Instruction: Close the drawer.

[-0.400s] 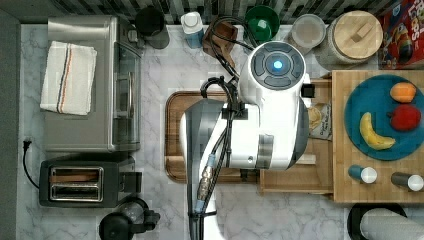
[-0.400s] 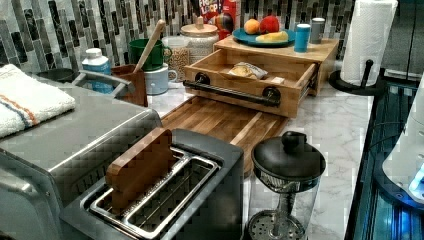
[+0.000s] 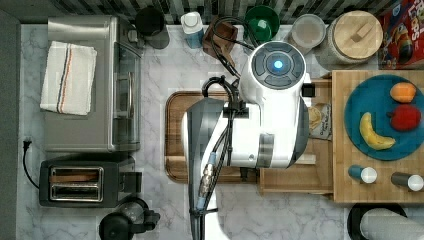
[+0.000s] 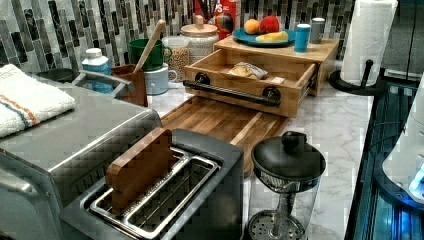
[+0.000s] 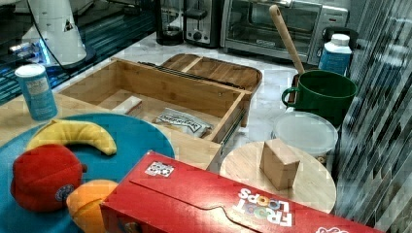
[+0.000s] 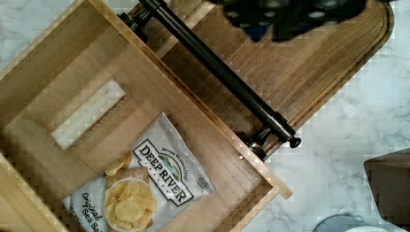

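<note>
Hovering above the pulled-out drawer [image 6: 145, 125], mid-frame in the wrist view; its black handle bar [image 6: 217, 72] runs diagonally below the jaws [image 6: 290, 14]; their state: cannot tell; the push goes square to the bar.

Light-wood drawer [image 4: 248, 76], black handle bar [image 6: 217, 72], white chip bag [image 6: 145, 186], dark walnut tray [image 4: 220, 122], grey-veined white marble counter [image 4: 340, 125].

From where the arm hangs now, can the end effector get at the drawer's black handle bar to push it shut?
Probably yes. The drawer stands open, its handle bar faces the walnut tray, which lies flat and low, and nothing stands in front of it. In the wrist view the end effector hangs high above the bar.
</note>
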